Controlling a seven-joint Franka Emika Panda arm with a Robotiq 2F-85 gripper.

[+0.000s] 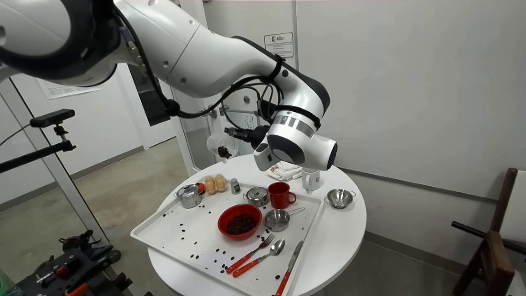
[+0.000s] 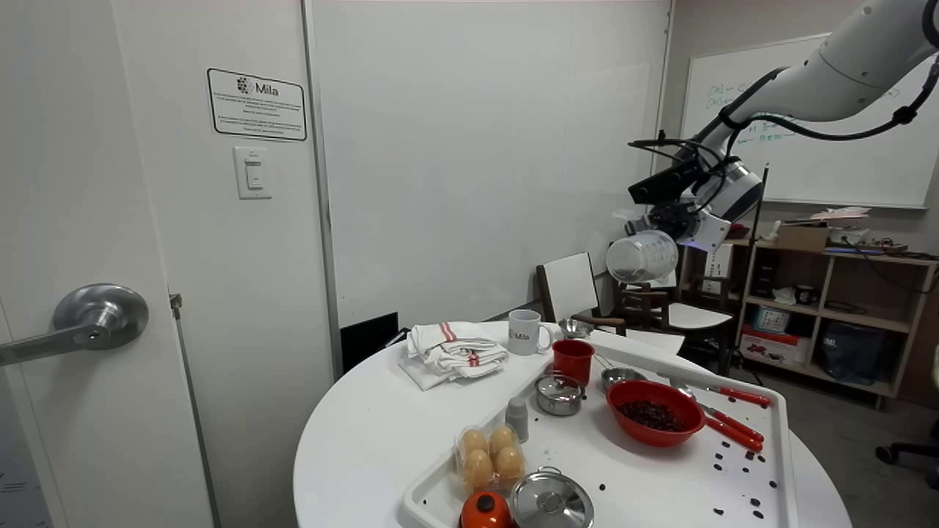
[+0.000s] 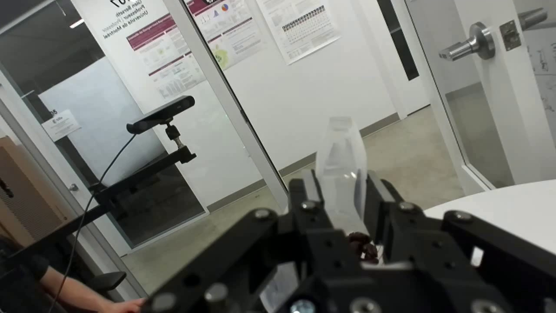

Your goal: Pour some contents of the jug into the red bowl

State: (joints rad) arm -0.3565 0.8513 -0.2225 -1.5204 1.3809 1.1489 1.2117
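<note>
The jug (image 2: 645,253) is clear, tilted, a clump of dark beans (image 1: 224,152) inside. It hangs in the air, its handle (image 3: 341,143) grasped by the end effector (image 3: 341,187). The red bowl (image 2: 653,435), round and shallow, sits upright on the white tray (image 1: 164,234), similarly dark beans (image 1: 241,224) within.

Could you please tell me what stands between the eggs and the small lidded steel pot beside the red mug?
In both exterior views, a small grey shaker stands between the eggs and the small lidded steel pot.
</note>
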